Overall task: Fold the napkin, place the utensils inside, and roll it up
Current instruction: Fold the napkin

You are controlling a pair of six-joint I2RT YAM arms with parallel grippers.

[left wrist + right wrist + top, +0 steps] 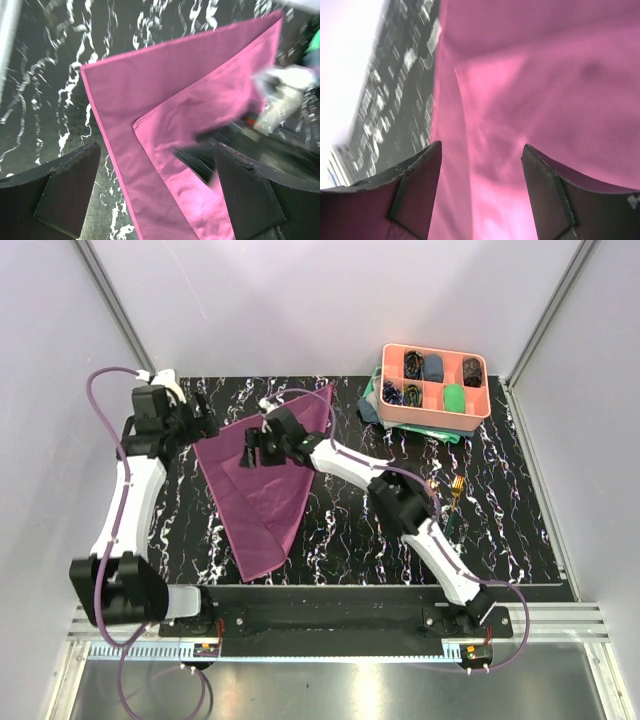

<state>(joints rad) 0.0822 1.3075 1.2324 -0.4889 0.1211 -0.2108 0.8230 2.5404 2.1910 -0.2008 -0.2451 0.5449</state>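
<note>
The purple napkin (265, 490) lies on the black marbled table, folded into a long triangle with one layer set back from the edge (190, 90). My right gripper (250, 448) hovers just over its upper part, fingers apart and nothing between them (482, 145); pink cloth (545, 75) fills that view. My left gripper (205, 418) stands open at the napkin's far-left corner, above the cloth's edge (156, 147). The utensils (455, 490) lie to the right of the right arm's elbow, a gold fork head showing.
A coral compartment tray (482, 412) with small cloth rolls stands at the back right on a teal cloth (372, 405). The right arm (280, 95) appears blurred in the left wrist view. Grey walls close off the table at the back and sides.
</note>
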